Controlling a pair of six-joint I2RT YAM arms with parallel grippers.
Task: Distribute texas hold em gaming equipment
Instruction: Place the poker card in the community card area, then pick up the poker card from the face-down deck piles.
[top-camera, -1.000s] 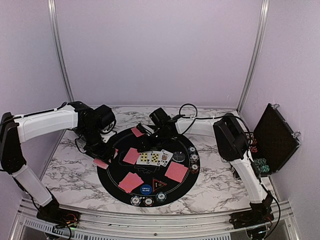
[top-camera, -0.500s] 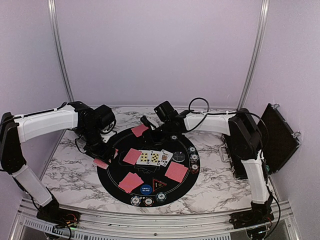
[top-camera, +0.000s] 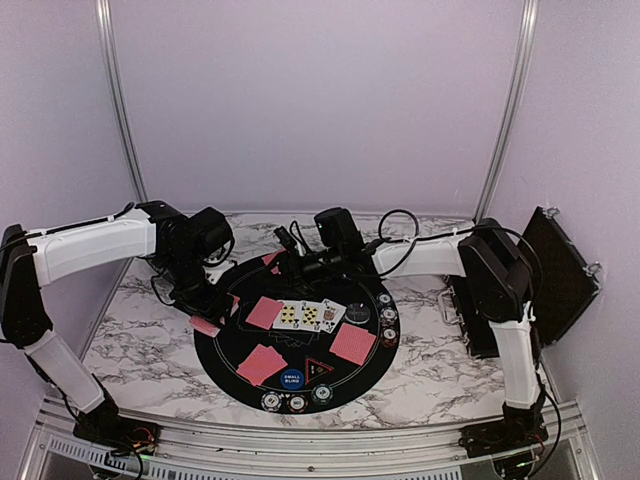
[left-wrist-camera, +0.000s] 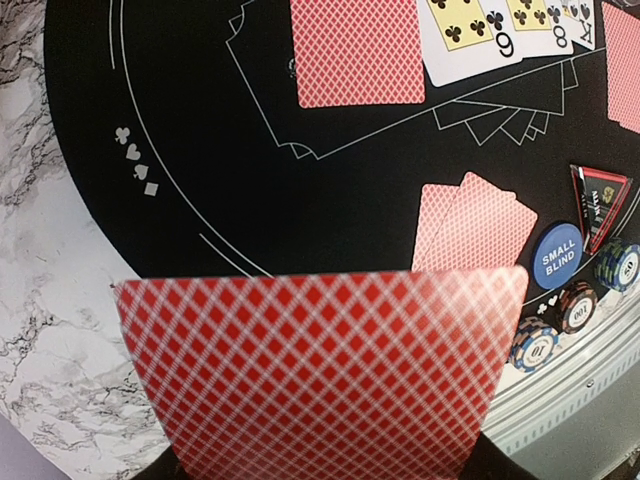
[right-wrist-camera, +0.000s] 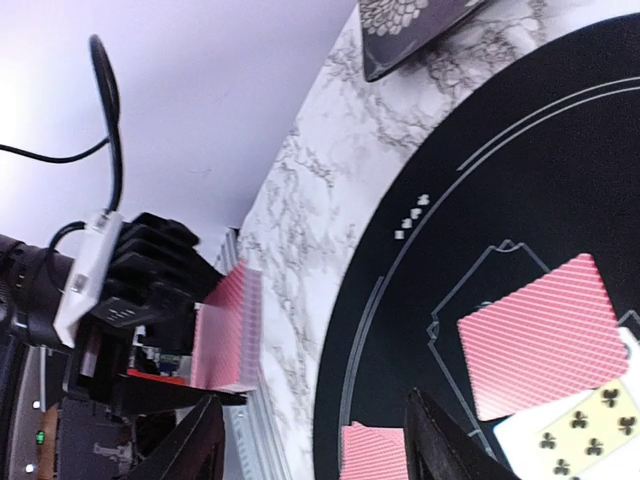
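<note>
My left gripper (top-camera: 207, 308) is shut on a deck of red-backed cards (top-camera: 203, 325) at the left rim of the round black mat (top-camera: 225, 350); the deck fills the bottom of the left wrist view (left-wrist-camera: 320, 370). My right gripper (top-camera: 292, 256) is open and empty above the mat's far side, near a red-backed card (top-camera: 272, 262). In the right wrist view its fingers (right-wrist-camera: 200, 445) stand wide apart, with the held deck (right-wrist-camera: 225, 330) seen beyond them. Face-up cards (top-camera: 308, 315) lie mid-mat, next to a red-backed card (top-camera: 263, 312). A blue button (top-camera: 292, 378) and a black triangular marker (top-camera: 318, 367) lie near the front.
Red-backed cards lie at the mat's front left (top-camera: 262, 363) and right (top-camera: 352, 343). A dark-grey button (top-camera: 358, 313) and striped chips (top-camera: 387, 322) sit on its right side, and more chips (top-camera: 297, 402) at the front rim. The open black chip case (top-camera: 555, 275) stands at the far right.
My right arm has swung its gripper left and farther back over the mat's far edge. My left arm and its deck have stayed put.
</note>
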